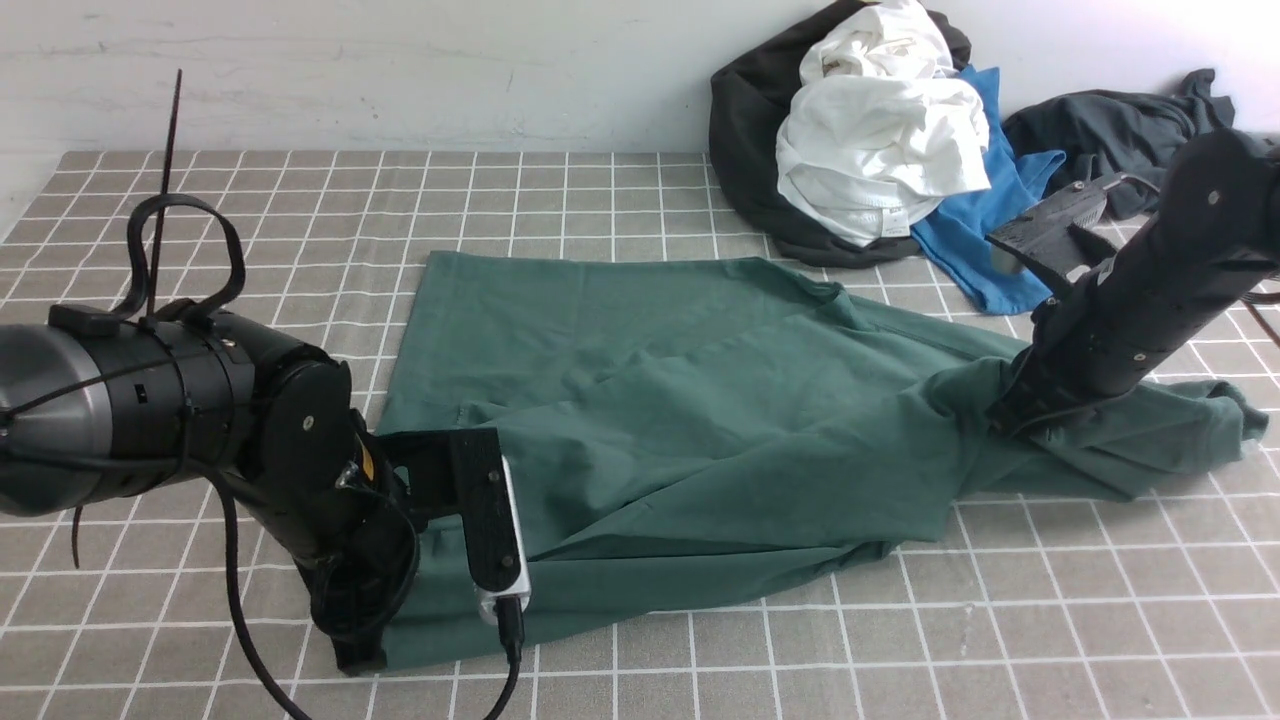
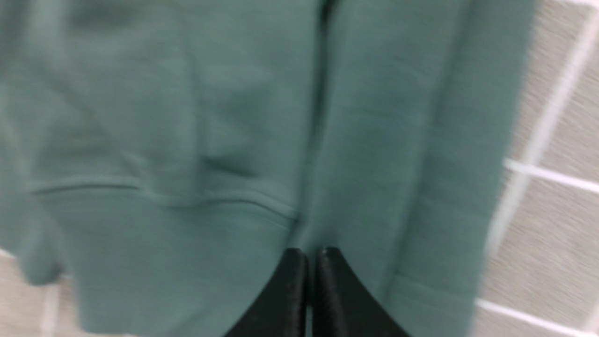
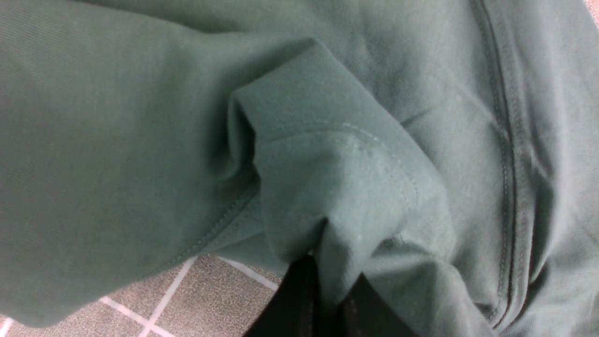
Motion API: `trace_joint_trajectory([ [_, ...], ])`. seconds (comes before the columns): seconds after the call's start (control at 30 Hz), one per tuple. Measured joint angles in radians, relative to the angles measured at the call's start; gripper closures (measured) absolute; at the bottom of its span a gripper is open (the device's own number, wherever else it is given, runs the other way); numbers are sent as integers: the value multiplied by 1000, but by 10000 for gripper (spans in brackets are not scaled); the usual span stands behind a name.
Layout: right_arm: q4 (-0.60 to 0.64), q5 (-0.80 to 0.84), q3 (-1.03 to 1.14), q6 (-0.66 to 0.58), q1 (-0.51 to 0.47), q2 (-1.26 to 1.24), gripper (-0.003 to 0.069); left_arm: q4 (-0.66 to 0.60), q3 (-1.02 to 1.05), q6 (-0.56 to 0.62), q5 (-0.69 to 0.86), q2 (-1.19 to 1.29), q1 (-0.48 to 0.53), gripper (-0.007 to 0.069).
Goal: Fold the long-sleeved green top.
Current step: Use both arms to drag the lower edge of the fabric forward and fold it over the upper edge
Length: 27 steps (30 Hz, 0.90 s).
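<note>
Grasping isn't done yet, only the right fingers (image 3: 299, 304) are closed tight on the top (image 1: 650, 400), so next the left fingers need to grip it too.

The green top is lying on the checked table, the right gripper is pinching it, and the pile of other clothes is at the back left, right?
Not quite: the pile of other clothes sits at the back right, as the front view shows. The rest holds: the green top lies on the checked table, and the right gripper pinches it.
</note>
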Motion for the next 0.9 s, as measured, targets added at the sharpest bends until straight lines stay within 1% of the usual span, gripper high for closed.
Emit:
trace_joint_trajectory([
  [0.17,0,0,2,0,0,0,651,3,1,-76,20,-43,-1,632],
  [0.27,0,-13,2,-1,0,0,651,-19,1,-119,4,-46,-1,617],
  [0.37,4,-42,2,-13,0,0,651,-41,1,-131,-19,-35,0,553],
  [0.47,29,-61,2,-39,0,0,651,-43,1,-118,-6,-19,0,423],
  [0.5,31,-61,2,-40,0,0,651,-43,1,-116,-1,-17,0,405],
  [0.53,45,-66,2,-45,0,0,651,-41,1,-104,21,-10,0,347],
  [0.57,56,-70,2,-53,0,0,651,-37,1,-89,43,-3,0,308],
  [0.63,67,-72,2,-66,0,0,651,-29,1,-69,52,9,0,279],
  [0.7,81,-74,2,-79,0,0,651,-4,1,-57,35,19,0,290],
  [0.8,95,-74,2,-87,0,0,651,23,1,-55,-3,26,0,359],
  [0.9,109,-74,2,-94,0,0,651,45,1,-55,-38,34,0,510],
])
